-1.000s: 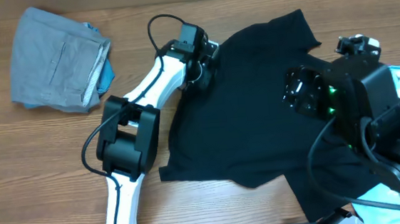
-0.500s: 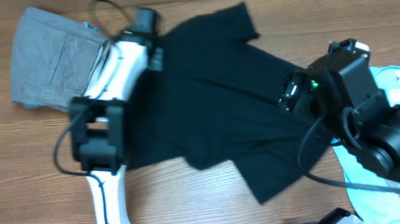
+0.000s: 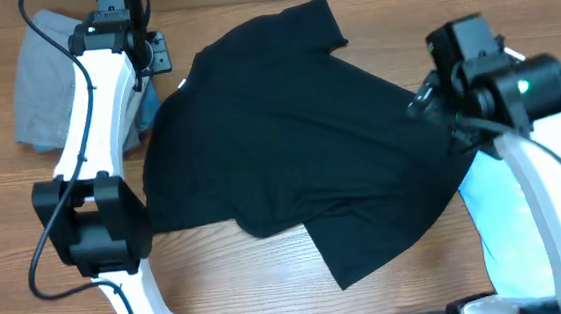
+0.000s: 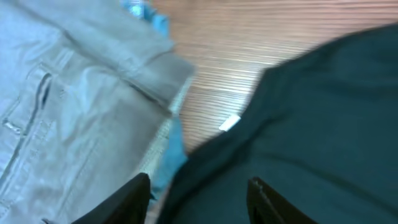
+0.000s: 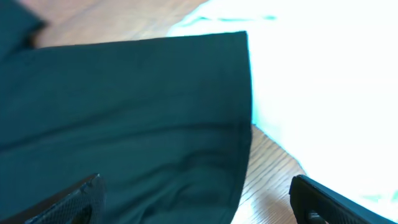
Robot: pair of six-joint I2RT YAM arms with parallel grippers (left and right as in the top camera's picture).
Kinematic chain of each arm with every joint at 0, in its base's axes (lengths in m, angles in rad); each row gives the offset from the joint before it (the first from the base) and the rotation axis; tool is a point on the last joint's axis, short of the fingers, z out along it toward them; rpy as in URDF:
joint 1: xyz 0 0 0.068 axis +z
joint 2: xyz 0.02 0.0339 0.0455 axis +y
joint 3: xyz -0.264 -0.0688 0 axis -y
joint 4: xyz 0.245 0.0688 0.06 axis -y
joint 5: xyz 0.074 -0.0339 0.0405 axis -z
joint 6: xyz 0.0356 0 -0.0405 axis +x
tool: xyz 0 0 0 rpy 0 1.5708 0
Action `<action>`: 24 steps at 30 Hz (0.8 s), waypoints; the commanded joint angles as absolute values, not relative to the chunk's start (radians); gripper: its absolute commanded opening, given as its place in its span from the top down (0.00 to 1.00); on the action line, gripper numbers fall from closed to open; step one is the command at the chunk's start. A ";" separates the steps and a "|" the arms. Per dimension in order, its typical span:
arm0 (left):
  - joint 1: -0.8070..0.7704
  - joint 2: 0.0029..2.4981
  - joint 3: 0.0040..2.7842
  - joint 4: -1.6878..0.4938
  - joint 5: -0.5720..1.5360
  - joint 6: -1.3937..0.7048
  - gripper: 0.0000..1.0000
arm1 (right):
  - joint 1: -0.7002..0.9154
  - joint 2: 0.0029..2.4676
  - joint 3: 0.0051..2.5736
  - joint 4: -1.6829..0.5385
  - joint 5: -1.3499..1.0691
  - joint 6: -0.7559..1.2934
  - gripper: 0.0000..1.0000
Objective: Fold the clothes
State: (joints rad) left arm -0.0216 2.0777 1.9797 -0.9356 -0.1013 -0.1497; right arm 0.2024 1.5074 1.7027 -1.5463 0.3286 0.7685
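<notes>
A black T-shirt lies spread and partly creased across the middle of the wooden table, one sleeve at the top and a flap at the lower right. My left gripper is open at the shirt's upper left edge; the left wrist view shows its fingers apart over the shirt's edge, near a small white tag. My right gripper is open over the shirt's right side. In the right wrist view its fingers straddle the shirt's hem. Neither holds cloth.
Folded grey trousers lie at the far left, also in the left wrist view, with a blue cloth beneath them. A pale blue garment lies at the right edge, bright in the right wrist view.
The shirt has slid left across the table. My left arm has swung left and up toward the grey trousers. My right arm has lowered.
</notes>
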 commanded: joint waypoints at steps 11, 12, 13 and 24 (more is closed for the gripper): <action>-0.316 2.170 1.997 -0.954 0.286 0.090 0.88 | -0.271 1.659 1.692 -1.408 -0.108 0.443 0.02; -0.342 2.201 1.997 -0.947 0.280 0.099 0.90 | -0.295 1.662 1.691 -1.397 -0.123 0.435 0.02; -0.367 2.235 1.997 -0.934 0.273 0.102 0.91 | -0.310 1.663 1.687 -1.388 -0.132 0.421 0.02; -0.441 2.455 1.997 -0.811 0.007 0.026 0.96 | -0.340 1.664 1.491 -1.162 -0.134 0.389 0.16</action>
